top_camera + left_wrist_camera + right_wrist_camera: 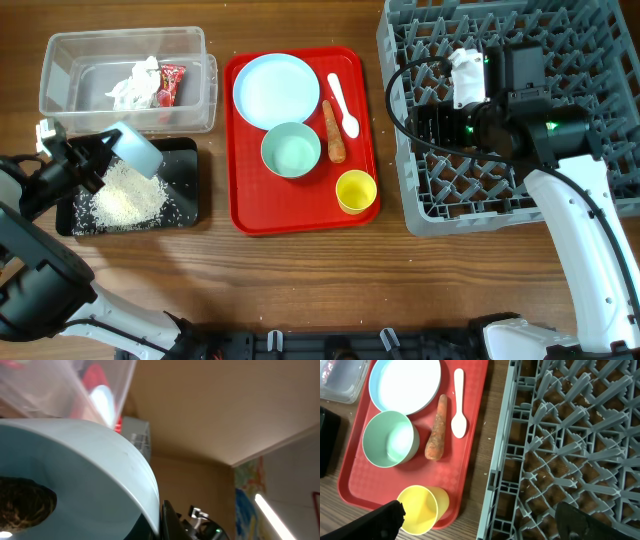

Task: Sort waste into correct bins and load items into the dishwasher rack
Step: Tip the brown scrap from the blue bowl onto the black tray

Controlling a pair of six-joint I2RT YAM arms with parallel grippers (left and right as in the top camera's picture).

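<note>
One pale blue bowl (pixel 138 150) is hanging tilted, mouth toward the black tray (pixel 188 160), rice (pixel 125 200) lying right beneath | brown lump (pixel 22 505) is sitting inside the bowl | left gripper (pixel 112 152) is pinching the bowl's rim, nearer arm to both bins | right gripper (pixel 482 520) is hovering spread, empty, over the dishwasher rack (pixel 570 435)
</note>
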